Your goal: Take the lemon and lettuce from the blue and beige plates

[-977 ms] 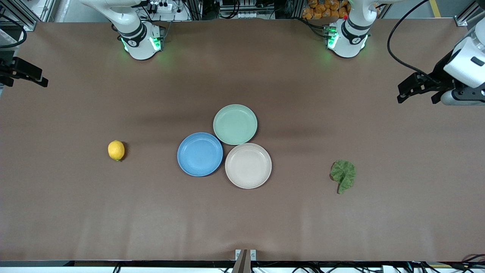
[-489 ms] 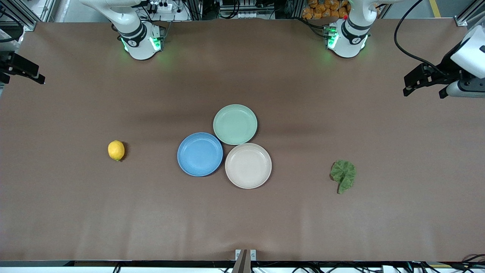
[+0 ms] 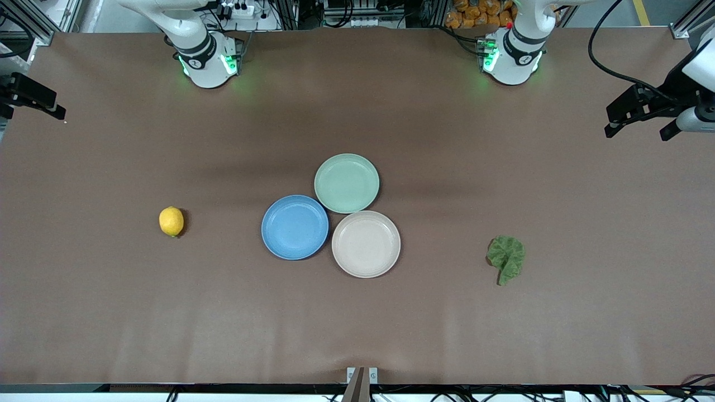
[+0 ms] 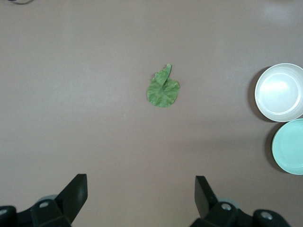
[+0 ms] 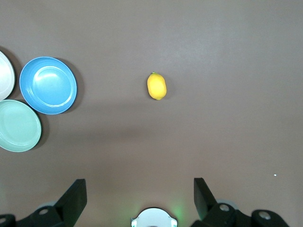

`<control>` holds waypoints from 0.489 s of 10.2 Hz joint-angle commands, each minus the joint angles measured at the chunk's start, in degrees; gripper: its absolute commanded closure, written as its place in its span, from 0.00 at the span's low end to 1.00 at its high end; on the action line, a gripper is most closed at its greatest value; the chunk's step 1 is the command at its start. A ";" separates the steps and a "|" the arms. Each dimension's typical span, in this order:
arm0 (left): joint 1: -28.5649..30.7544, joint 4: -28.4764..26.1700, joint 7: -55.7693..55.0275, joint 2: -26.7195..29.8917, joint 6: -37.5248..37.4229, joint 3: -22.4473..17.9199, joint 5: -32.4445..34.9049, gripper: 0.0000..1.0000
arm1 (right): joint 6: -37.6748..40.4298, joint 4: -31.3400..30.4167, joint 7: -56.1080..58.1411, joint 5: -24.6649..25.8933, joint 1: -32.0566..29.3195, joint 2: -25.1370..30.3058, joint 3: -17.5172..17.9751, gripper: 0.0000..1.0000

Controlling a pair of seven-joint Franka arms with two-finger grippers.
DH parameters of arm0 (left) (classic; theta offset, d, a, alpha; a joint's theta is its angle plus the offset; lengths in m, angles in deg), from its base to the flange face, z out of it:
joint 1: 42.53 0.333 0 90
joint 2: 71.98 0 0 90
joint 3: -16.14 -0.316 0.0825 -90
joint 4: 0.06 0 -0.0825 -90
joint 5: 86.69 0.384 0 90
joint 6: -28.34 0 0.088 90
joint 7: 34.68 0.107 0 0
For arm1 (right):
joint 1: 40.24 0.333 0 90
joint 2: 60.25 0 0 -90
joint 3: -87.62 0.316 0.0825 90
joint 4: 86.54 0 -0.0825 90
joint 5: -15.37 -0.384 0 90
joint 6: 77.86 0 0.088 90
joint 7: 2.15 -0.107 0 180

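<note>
The yellow lemon (image 3: 171, 221) (image 5: 156, 86) lies on the bare table toward the right arm's end, well apart from the plates. The crinkled green lettuce (image 3: 506, 259) (image 4: 163, 90) lies on the table toward the left arm's end. Both the blue plate (image 3: 295, 227) (image 5: 48, 85) and the beige plate (image 3: 366, 244) (image 4: 280, 92) sit empty at mid-table, close together. My left gripper (image 3: 637, 133) (image 4: 140, 194) hangs open, high over the left arm's end of the table. Over the table's edge at the right arm's end, my right gripper (image 3: 32, 109) (image 5: 139, 196) is open too, with nothing in it.
A mint-green plate (image 3: 346, 183) (image 4: 289, 146) (image 5: 18, 125), also empty, touches the other two, farther from the front camera. The right arm's base (image 3: 208, 58) and the left arm's base (image 3: 511, 56) stand along the table's back edge.
Both grippers have drawn back toward the table's ends and the bases' side, the left one the most. Lemon, lettuce and plates have not moved.
</note>
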 commanded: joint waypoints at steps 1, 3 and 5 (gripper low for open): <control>0.55 0.77 1.11 0.17 -1.16 0.75 1.31 0.00 | -2.60 -2.74 -0.52 0.70 -0.88 0.59 0.97 0.00; 0.55 0.77 1.11 0.17 -1.16 0.75 1.22 0.00 | -3.84 -3.81 -0.43 0.70 -0.88 0.50 0.97 0.00; 0.55 0.77 1.11 0.17 -1.16 0.75 1.22 0.00 | -5.42 -5.30 -0.43 0.70 -0.79 0.50 0.97 0.00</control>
